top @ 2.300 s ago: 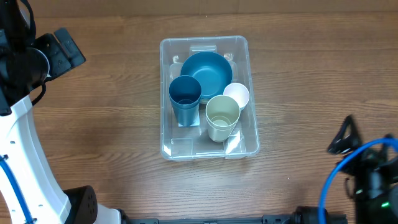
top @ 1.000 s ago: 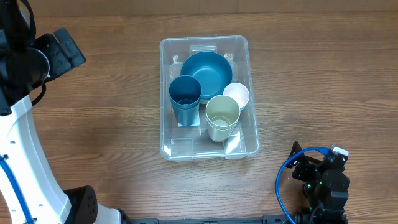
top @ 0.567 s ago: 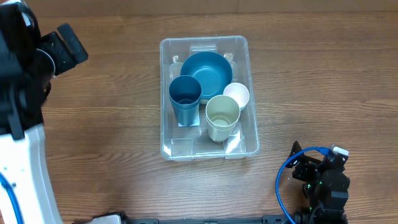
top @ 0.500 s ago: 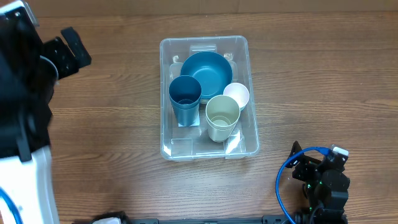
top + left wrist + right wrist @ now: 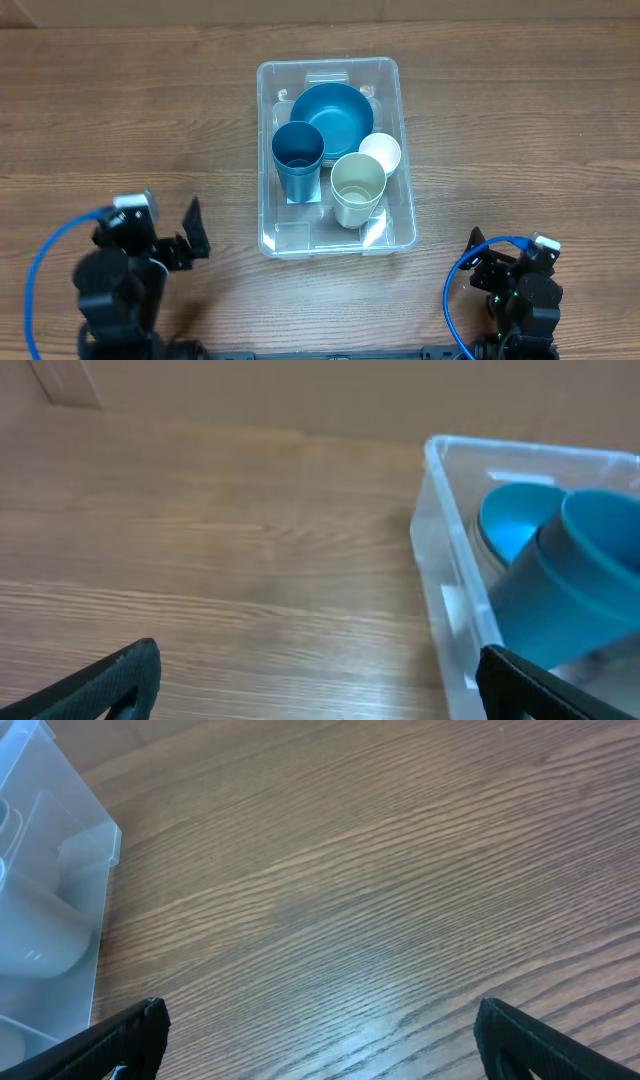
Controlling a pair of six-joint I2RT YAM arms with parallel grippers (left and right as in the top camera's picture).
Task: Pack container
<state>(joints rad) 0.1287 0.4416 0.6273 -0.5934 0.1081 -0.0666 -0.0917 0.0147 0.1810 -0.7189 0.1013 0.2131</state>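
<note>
A: Left side first, what's there?
B: Left arm [image 5: 120,290] is moving well above the wooden table [image 5: 520,120], approx 8 o'clock from the bin, w/ a blue cable [image 5: 45,250] looping off it. Left gripper [image 5: 320,695]: fingers wide apart, nothing btwn them, only bare wood. It's well apart from the bin.

A: And the container?
B: The container [image 5: 285,238] is mid-table, upright, long axis running 12 to 6. Inside it: blue bowl [image 5: 332,118] at the 12 end, dark blue cup [image 5: 297,160] at 9 against the left wall, white cup [image 5: 381,152] at 3, and a cream cup [image 5: 357,188] toward 5, touching the white one. All cups upright, mouths up. The 6 end is bare. From the left wrist cam the bin shows at 3, with the blue cup and bowl visible thru the wall.

A: Right side?
B: Right arm [image 5: 520,290] is at approx 5 o'clock from the bin, with its own blue cable [image 5: 455,300] coiled beside it. Right gripper [image 5: 325,1045]: also spread wide, empty, over wood. A corner of the bin shows at 9 in that cam, apart from the fingers.
</note>
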